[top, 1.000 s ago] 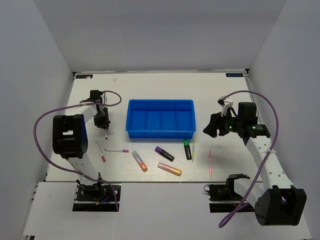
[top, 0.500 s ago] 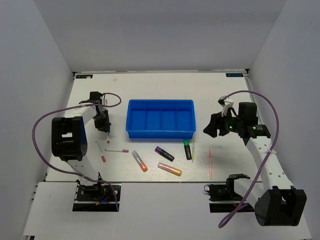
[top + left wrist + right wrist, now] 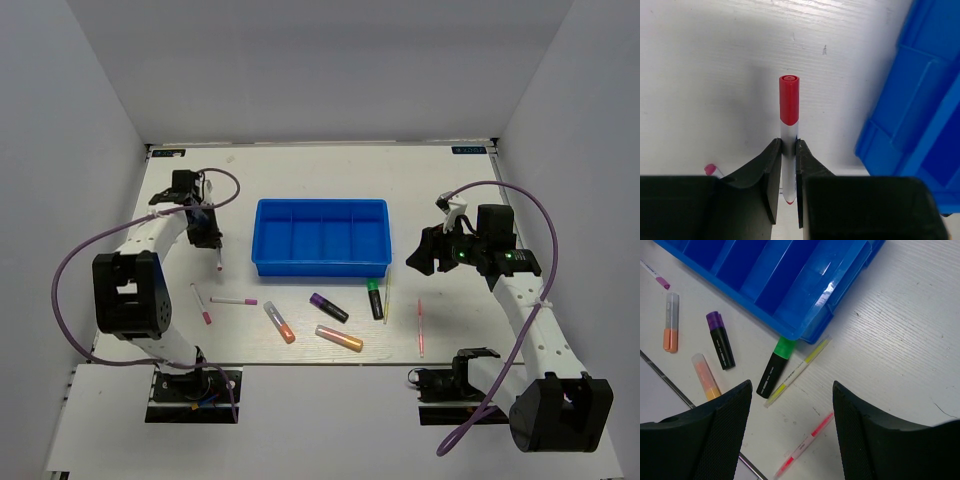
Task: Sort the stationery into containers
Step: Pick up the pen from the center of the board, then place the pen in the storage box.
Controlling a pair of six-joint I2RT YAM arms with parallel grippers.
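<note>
My left gripper point(image 3: 788, 146) is shut on a white pen with a red cap point(image 3: 789, 107), which hangs above the table just left of the blue tray point(image 3: 920, 105). In the top view this gripper point(image 3: 207, 238) and its pen point(image 3: 218, 258) are off the tray's left end point(image 3: 258, 236); all the compartments are empty. My right gripper point(image 3: 791, 390) is open with nothing between its fingers, above a green-black highlighter point(image 3: 774, 367), a thin yellow stick point(image 3: 799, 371) and a pink stick point(image 3: 805, 444). From above it point(image 3: 425, 250) is right of the tray.
In front of the tray lie two pink-white pens point(image 3: 203, 304) point(image 3: 233, 300), an orange highlighter point(image 3: 279, 322), a purple one point(image 3: 328, 307) and a yellow-orange one point(image 3: 339, 338). White walls close in the table on both sides and at the back.
The left arm has swung back toward the far left, carrying the red-capped pen a little higher and nearer the tray's left end. The right arm and loose stationery have not moved.
</note>
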